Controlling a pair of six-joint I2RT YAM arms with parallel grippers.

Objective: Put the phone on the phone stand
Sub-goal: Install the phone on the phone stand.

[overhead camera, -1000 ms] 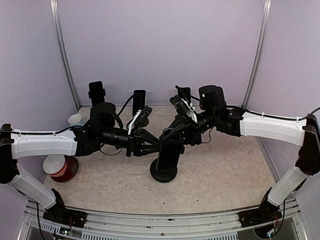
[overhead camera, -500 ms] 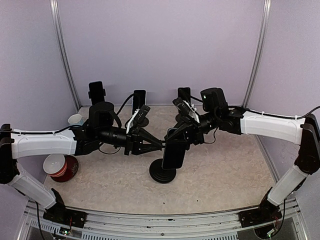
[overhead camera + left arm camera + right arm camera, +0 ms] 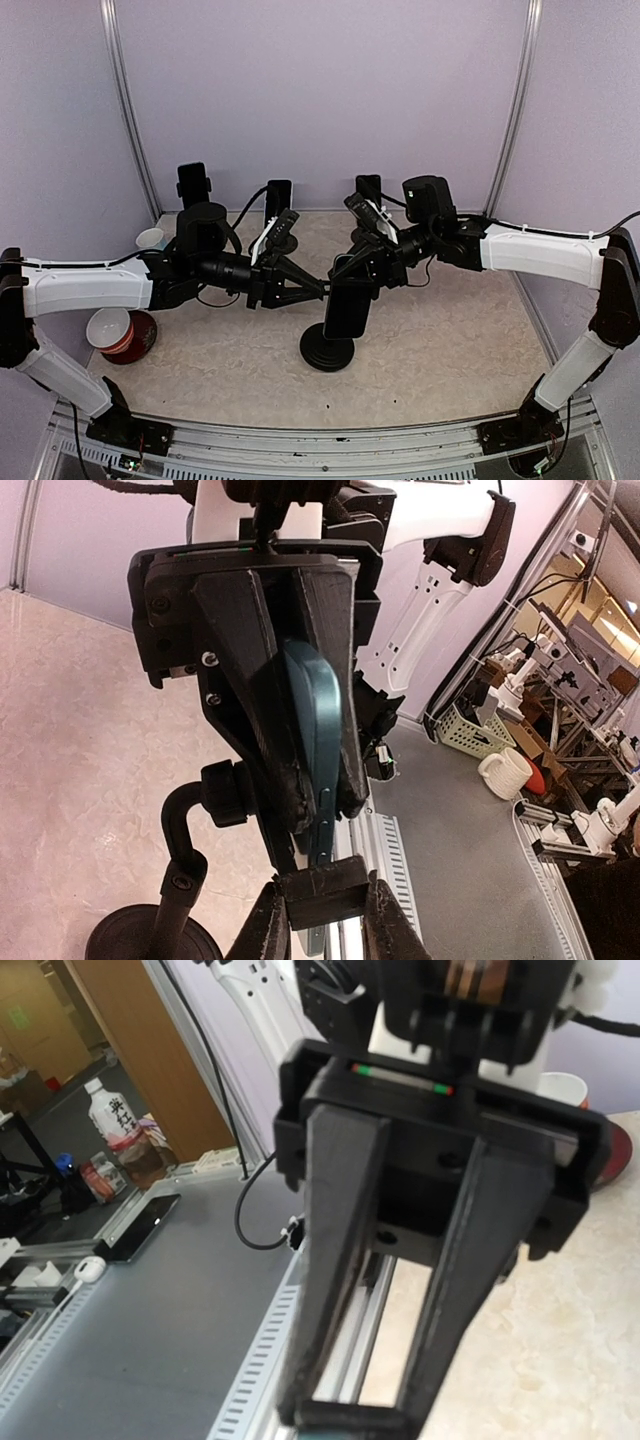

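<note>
The phone stand (image 3: 328,350) stands mid-table on a round black base, its bent arm (image 3: 184,852) rising from it. The phone (image 3: 346,312), dark with a teal edge (image 3: 318,730), hangs upright right at the stand's holder. My right gripper (image 3: 352,283) comes in from the right and is shut on the phone's upper part, one finger on each face. My left gripper (image 3: 322,291) reaches in from the left and is shut on a black block of the stand's clamp (image 3: 322,898), beside the phone's edge. In the right wrist view my right gripper (image 3: 350,1415) points nearly level, the table's front rail showing behind it.
Three other dark phones on stands (image 3: 193,185), (image 3: 278,204), (image 3: 368,187) line the back wall. A white cup (image 3: 152,240) and a red-and-white bowl (image 3: 120,334) sit at the left. The metal front rail (image 3: 320,440) runs along the near edge.
The phone and my right gripper have shifted slightly right, uncovering more of the stand's base. The left gripper stays on the clamp block, a little tighter.
</note>
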